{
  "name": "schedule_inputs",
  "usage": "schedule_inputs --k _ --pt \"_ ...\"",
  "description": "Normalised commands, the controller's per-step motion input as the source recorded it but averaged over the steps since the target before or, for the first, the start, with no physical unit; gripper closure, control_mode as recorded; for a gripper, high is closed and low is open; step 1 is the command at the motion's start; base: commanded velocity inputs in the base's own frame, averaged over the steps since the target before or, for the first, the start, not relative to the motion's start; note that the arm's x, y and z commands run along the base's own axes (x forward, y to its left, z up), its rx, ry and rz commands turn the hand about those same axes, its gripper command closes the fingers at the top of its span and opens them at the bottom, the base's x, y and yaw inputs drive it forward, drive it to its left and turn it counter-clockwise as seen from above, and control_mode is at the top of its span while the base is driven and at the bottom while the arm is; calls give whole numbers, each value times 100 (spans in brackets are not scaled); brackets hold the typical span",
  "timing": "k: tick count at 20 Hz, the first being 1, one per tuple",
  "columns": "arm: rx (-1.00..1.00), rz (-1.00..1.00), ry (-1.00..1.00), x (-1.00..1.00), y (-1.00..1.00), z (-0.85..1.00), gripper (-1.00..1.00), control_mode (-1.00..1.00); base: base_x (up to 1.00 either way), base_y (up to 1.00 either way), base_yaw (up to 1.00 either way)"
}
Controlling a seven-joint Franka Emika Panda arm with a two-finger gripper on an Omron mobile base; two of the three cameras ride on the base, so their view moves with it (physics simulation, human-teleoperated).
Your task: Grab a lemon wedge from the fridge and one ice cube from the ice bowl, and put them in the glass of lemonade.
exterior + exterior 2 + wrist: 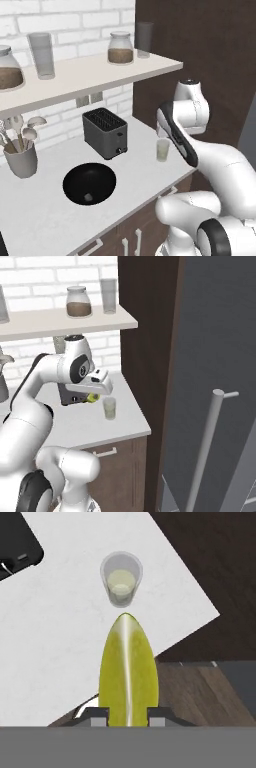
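The fridge (220, 356) stands past the bench's (45, 220) right end. The ice bowl (89, 183) sits mid-bench, an ice cube (88, 197) inside. The glass of lemonade (121, 578) stands near the right front corner. Above it, the tool (128, 716) is clamped on the lemon wedge (128, 667).

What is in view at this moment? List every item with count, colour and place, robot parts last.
lemon wedge: 1, yellow-green, clamped between the fingertips, above the counter.
glass of lemonade: 1, clear with pale yellow liquid, near the counter's right edge.
ice bowl: 1, black, on the counter in front of the toaster.
ice cube: 1, pale grey, inside the bowl.
toaster: 1, dark grey, by the wall.
utensil cup: 1, grey, counter's left.
jars: 2, clear, brown contents, on the shelf.
tall glasses: 2, grey, on the shelf.
fridge: 1, matte grey, right of the cabinet.
gripper: 1, white, shut on the wedge.
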Motion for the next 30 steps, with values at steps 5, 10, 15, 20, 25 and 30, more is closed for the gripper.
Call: schedule_inputs --k 5,10,15,20,25,30 --pt "0 0 9 35 -4 -53 100 -100 0 0 0" --pt "1 0 -1 12 0 -41 100 -100 0 0 0" --pt "4 0 -1 11 0 1 100 -100 0 0 0" --pt "3 0 0 42 0 -1 100 -100 0 0 0" --pt "0 0 0 75 0 0 100 -100 0 0 0" --pt "0 0 0 28 0 -6 100 -100 0 0 0"
